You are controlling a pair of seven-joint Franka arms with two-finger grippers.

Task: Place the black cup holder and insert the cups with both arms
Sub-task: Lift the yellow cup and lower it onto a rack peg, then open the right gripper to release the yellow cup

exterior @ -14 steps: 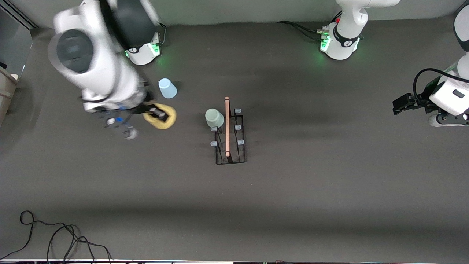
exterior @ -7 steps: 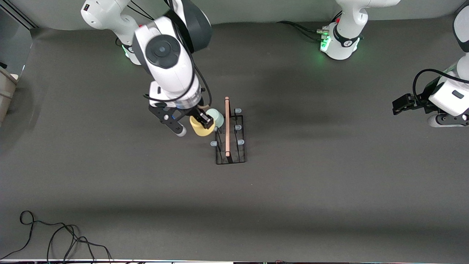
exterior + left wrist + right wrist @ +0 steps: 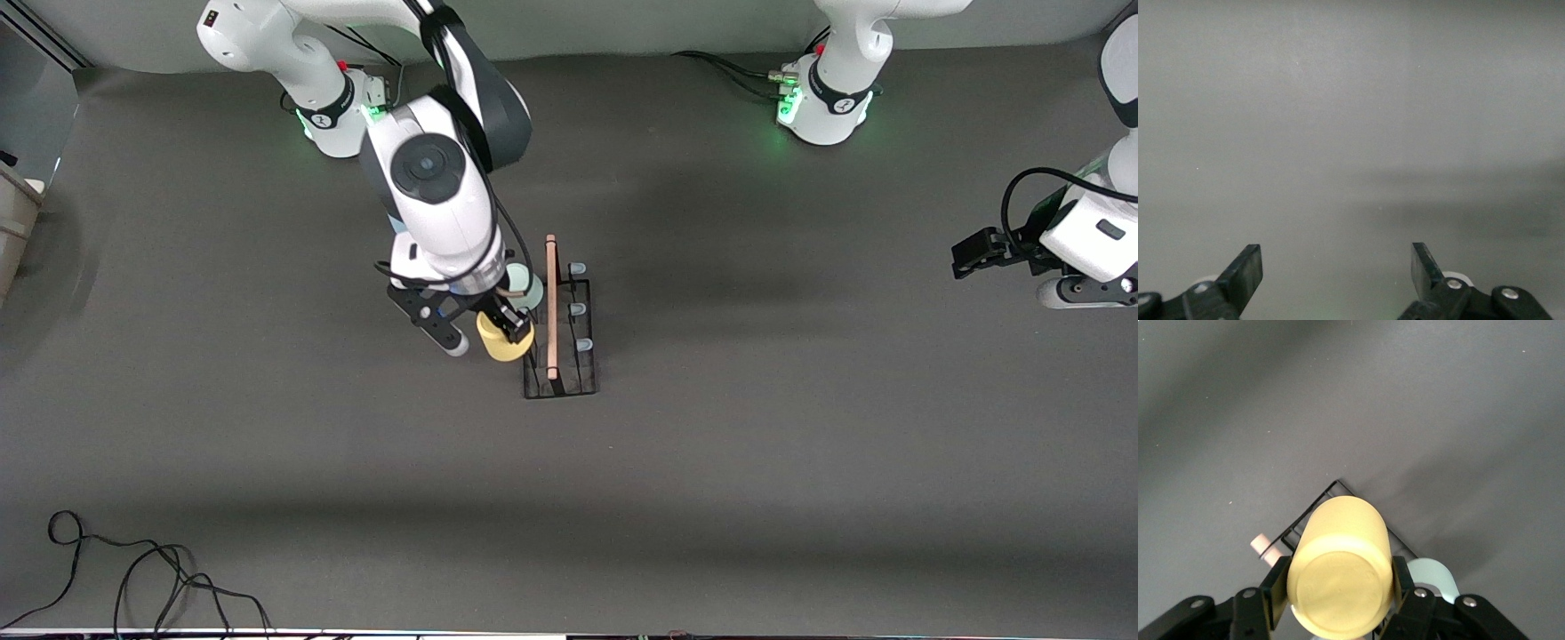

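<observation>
Centre frame, the black cup holder (image 3: pixel 560 342) runs its wooden rod handle (image 3: pixel 551 307) top to bottom; pale green cup (image 3: pixel 526 290) sits on a peg. Right gripper (image 3: pixel 498 327) clamps the yellow cup (image 3: pixel 505 341) base-up over the rack's edge; left gripper (image 3: pixel 1336 275) waits at right, fingers spread wide, holding nothing.

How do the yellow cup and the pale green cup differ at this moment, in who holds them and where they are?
The yellow cup is gripped by the right end effector over the black cup holder; the pale green cup is held by no end effector and already sits upside down on the holder, farther from the front camera. The yellow cup is partly hidden by the gripper's fingers; the arm partly covers the green one. Both are small plain tapered cups.
</observation>
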